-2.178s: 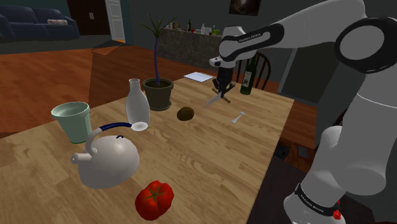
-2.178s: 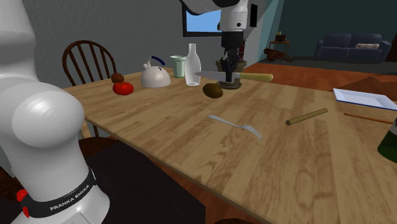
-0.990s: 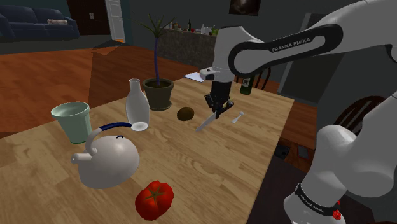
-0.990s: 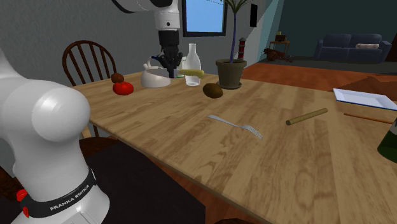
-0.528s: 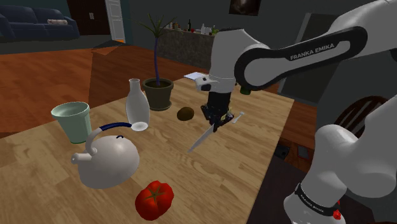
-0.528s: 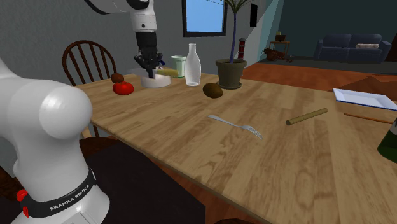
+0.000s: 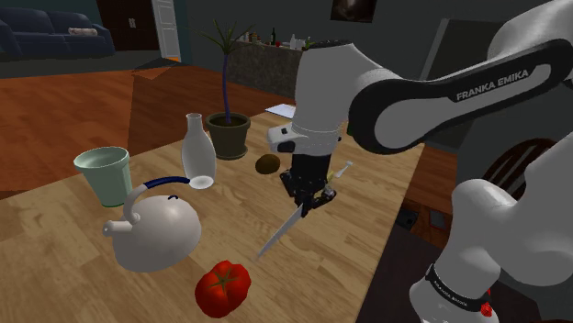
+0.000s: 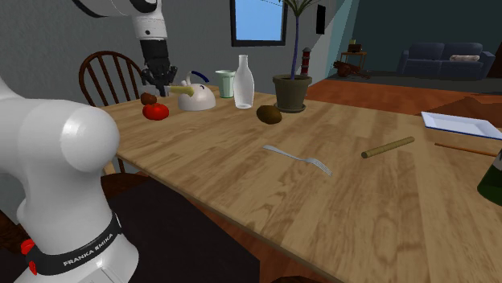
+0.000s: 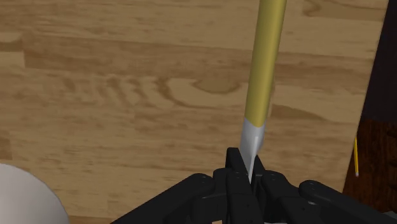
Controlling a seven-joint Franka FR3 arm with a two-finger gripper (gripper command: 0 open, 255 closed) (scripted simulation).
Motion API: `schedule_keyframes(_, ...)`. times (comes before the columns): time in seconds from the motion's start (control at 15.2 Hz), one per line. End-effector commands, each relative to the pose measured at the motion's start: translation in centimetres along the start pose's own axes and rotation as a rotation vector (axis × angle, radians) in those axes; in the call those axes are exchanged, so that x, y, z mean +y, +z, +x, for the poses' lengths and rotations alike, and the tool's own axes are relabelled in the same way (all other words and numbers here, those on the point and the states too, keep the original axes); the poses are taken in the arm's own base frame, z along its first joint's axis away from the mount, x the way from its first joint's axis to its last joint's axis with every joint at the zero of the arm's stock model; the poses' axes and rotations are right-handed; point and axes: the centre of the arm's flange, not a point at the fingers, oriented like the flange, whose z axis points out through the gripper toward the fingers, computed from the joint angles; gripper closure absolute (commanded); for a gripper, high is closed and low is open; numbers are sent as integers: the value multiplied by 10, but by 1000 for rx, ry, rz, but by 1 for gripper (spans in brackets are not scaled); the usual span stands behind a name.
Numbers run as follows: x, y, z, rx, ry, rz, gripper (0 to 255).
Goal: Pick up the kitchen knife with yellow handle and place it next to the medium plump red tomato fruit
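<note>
The tool point(image 9: 249, 173) pinches the knife point(image 9: 267, 63) by the blade, right beside its yellow handle

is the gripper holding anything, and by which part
Yes: the black gripper is shut on the yellow-handled silver-bladed kitchen knife, clasping the blade's base right where it meets the handle.

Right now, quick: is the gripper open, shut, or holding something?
Gripper: shut on the yellow-handled knife, fingers clasping the blade just below the handle.
</note>
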Motion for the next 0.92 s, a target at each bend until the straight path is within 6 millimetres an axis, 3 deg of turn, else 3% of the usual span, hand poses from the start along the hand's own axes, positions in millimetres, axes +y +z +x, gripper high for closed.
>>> schedule_keyframes(0.0,-13,-1,23,0,1,0,255)
schedule_keyframes(0.86,-80,-4,182,0,1,0,255)
